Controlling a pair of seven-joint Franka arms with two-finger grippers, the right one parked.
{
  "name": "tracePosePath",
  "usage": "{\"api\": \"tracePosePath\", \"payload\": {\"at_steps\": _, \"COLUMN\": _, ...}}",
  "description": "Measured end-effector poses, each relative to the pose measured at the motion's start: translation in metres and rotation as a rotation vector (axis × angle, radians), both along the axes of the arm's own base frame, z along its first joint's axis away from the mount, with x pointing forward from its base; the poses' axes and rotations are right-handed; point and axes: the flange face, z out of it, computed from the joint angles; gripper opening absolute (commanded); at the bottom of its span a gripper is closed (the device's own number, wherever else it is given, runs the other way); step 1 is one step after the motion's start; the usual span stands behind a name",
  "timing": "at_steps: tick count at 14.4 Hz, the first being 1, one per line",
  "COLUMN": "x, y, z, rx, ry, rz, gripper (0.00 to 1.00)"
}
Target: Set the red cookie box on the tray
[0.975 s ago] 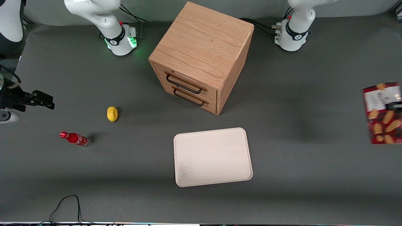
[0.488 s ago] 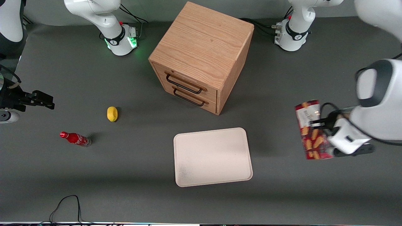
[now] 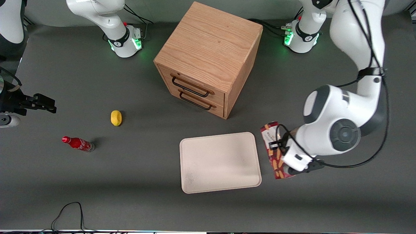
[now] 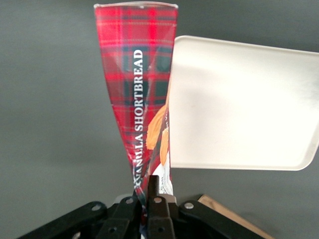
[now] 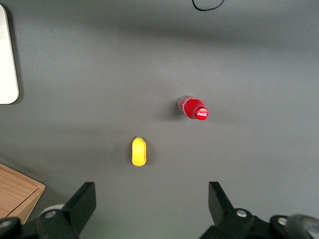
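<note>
My left gripper [image 3: 279, 145] is shut on the red cookie box [image 3: 275, 152] and holds it edge-on above the table, just beside the tray's edge at the working arm's end. The box is dark red with tan cookie pictures. In the left wrist view the box [image 4: 138, 84] shows its red plaid narrow side with white lettering, pinched between the gripper's [image 4: 149, 191] fingers. The cream-white tray [image 3: 219, 162] lies flat on the table, nearer the front camera than the cabinet. It also shows in the left wrist view [image 4: 239, 104], beside the box.
A wooden drawer cabinet [image 3: 208, 58] stands at the table's middle, farther from the front camera than the tray. A yellow lemon [image 3: 116, 117] and a small red cola bottle [image 3: 78, 143] lie toward the parked arm's end.
The left arm has carried the cookie box from the working arm's end of the table toward the tray, and the box now hangs just beside the tray's edge.
</note>
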Motion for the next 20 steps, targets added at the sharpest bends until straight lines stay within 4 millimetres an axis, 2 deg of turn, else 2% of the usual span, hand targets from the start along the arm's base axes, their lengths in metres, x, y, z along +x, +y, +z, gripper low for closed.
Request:
{"api": "tracePosePath", "payload": {"at_steps": 2, "x": -0.003, "y": -0.031, "z": -0.019, "rx": -0.003, "ry": -0.023, "rz": -0.029, "gripper": 0.00}}
{"api": "tracePosePath", "payload": {"at_steps": 4, "x": -0.005, "y": -0.054, "z": -0.042, "rx": -0.001, "ry": -0.037, "rz": -0.050, "gripper": 0.00}}
{"api": "tracePosePath", "payload": {"at_steps": 7, "x": -0.006, "y": -0.071, "z": -0.081, "rx": 0.018, "ry": -0.051, "rz": -0.067, "gripper": 0.00}}
{"api": "tracePosePath", "payload": {"at_steps": 9, "x": -0.005, "y": -0.076, "z": -0.104, "rx": 0.014, "ry": -0.072, "rz": -0.060, "gripper": 0.00}}
{"api": "tracePosePath", "payload": {"at_steps": 11, "x": -0.004, "y": -0.075, "z": -0.120, "rx": 0.023, "ry": -0.084, "rz": -0.060, "gripper": 0.00}}
{"api": "tracePosePath", "payload": {"at_steps": 20, "x": -0.005, "y": -0.069, "z": -0.140, "rx": 0.053, "ry": -0.080, "rz": -0.030, "gripper": 0.00}}
